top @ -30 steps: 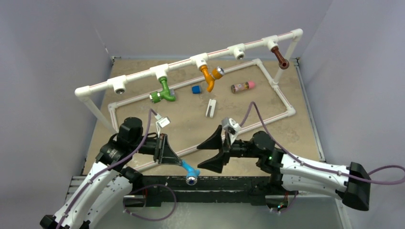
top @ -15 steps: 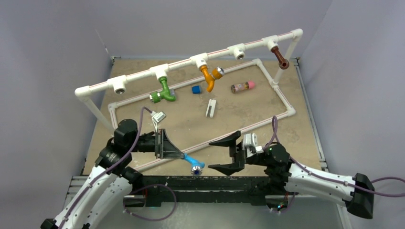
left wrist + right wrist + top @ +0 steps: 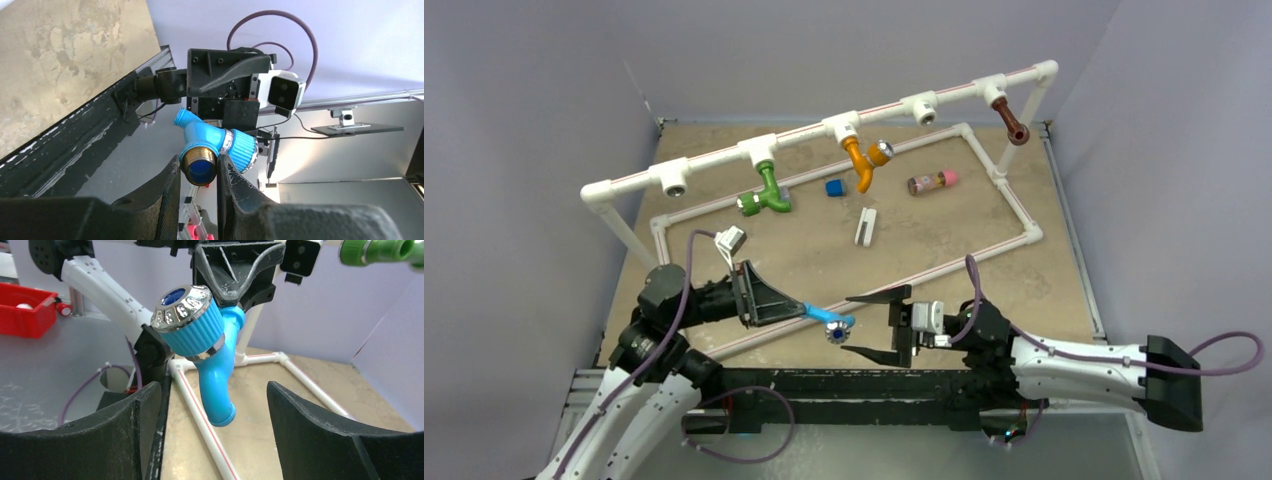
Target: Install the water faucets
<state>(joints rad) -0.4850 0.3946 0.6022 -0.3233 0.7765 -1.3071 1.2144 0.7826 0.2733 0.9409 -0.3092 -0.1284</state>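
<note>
The left gripper (image 3: pixel 800 312) reaches rightward, held well above the table and nearly level, its jaws clamped on the threaded end of the blue faucet (image 3: pixel 826 316). The right gripper (image 3: pixel 848 324) points leftward to face it, with the forearm stretched low. Its jaws are spread wide, the fingertips just short of the faucet's knob and touching nothing.

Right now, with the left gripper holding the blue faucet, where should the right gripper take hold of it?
Probably the ribbed knob of the blue faucet, coming straight in from the right. The left gripper pinches its threaded brass end, so the knob and spout stick out free toward the open right gripper, knob facing up.
</note>
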